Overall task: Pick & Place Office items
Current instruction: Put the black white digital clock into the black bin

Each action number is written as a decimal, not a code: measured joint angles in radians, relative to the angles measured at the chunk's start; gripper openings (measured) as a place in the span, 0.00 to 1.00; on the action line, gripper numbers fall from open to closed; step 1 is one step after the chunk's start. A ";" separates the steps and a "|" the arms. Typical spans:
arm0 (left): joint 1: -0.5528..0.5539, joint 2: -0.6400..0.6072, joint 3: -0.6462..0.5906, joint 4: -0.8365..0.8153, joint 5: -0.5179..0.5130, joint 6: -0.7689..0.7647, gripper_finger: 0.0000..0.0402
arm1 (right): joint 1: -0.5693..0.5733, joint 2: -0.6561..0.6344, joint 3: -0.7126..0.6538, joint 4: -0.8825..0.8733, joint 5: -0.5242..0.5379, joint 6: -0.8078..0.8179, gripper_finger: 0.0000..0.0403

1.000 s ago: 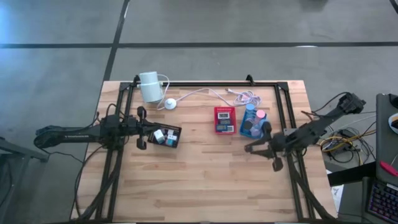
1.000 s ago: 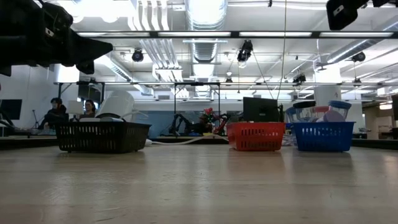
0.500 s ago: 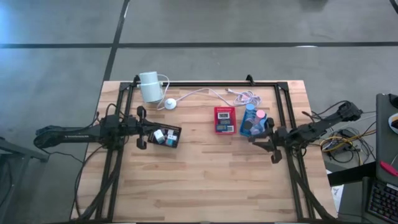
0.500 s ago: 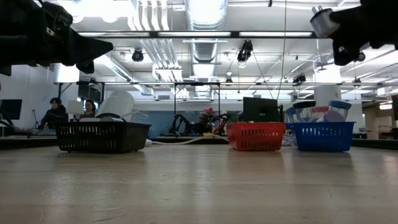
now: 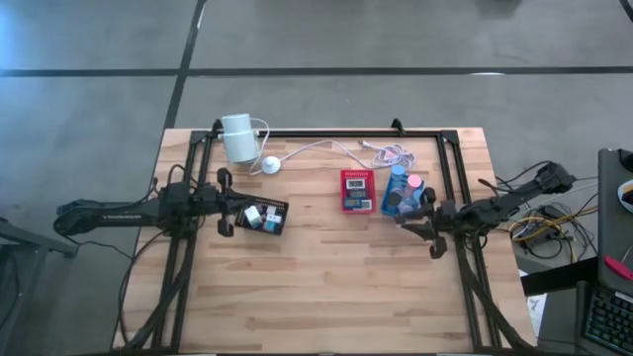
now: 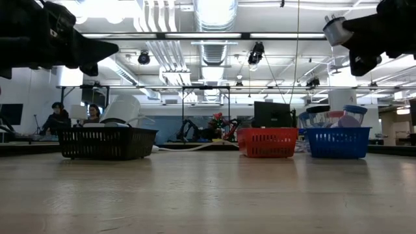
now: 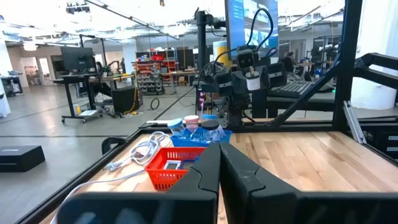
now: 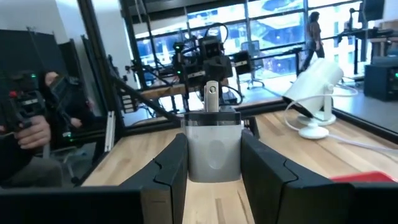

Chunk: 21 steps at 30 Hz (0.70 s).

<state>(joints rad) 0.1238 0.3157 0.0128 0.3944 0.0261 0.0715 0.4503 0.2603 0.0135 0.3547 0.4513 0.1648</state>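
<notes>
One small white item [image 8: 213,149] pinched in right gripper [image 8: 213,163], raised over blue tray [image 5: 397,202] near table's right edge. Looks light, stiff, smooth; flat sides best. Left gripper [image 7: 219,163] clenched, empty.

Wooden table [image 5: 326,287]; black [image 5: 265,217], red [image 5: 357,191], blue [image 5: 400,195] trays atop

Table [image 5: 326,287]: pale wood planks. Trays: black tray [image 5: 265,217] holding white and teal office items [image 5: 259,218]; red tray [image 5: 357,191]; blue tray [image 5: 401,192]. Both arms dark. White-grey plug adapter [image 8: 212,149] sits between black right gripper [image 8: 212,163] fingers. Lamp [image 5: 237,136] and cable [image 5: 326,147] white
</notes>
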 joint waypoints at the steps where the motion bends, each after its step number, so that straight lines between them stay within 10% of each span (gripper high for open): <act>1: 0.000 0.000 0.000 0.003 0.000 0.000 0.02 | 0.000 0.009 0.004 0.000 0.009 0.002 0.27; 10: 0.000 0.000 0.019 0.013 0.000 0.000 0.02 | -0.060 0.237 0.184 -0.065 0.016 0.003 0.27; 21: 0.000 0.000 0.034 0.017 0.000 0.005 0.02 | -0.272 0.844 0.645 -0.207 -0.189 -0.031 0.27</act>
<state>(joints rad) 0.1238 0.3157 0.0467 0.4114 0.0265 0.0769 0.1781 1.1040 0.6588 0.1476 0.2624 0.1334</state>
